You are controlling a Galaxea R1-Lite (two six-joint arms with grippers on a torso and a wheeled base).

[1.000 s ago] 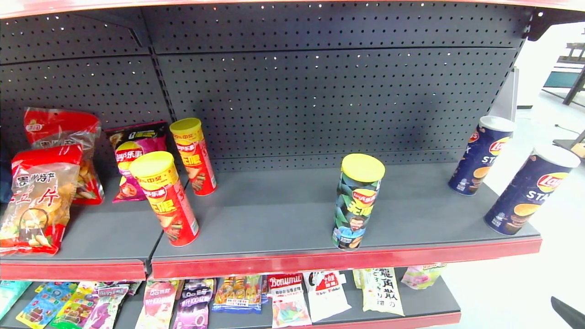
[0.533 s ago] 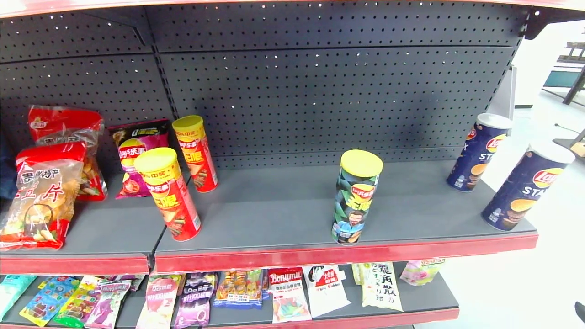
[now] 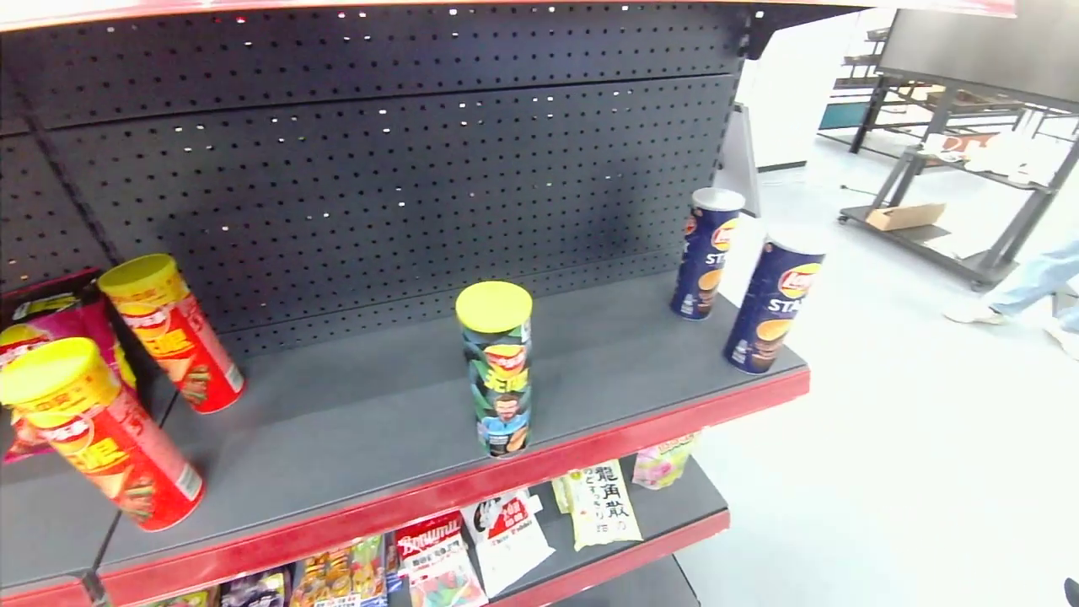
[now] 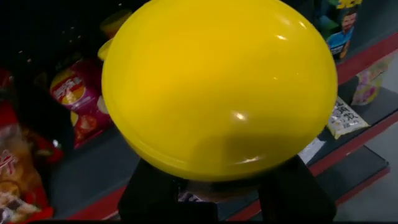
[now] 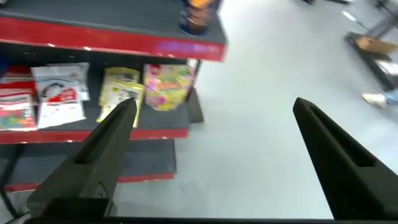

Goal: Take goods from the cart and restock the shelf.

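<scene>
The chip can is in my left fingers, which close on its body just below the yellow lid. The lid end faces back toward my wrist. The long axis runs away from it toward the shelf front, so the lid hides the body and I cannot tell if the can is level or tipped. I judge that a side grip like this leaves the base free to go down flat on a board.

My right fingers are spread wide and hold nothing. They hang over the floor just off the end of the lower shelf, where the packets lie.

The shelf is sorted by kind. A green can with the same yellow lid stands upright near the front lip. Two red cans stand to its left and two blue cans at the right end. The bare board around the green one looks to me like the place for mine, set upright with the lid on top like its neighbours.
</scene>
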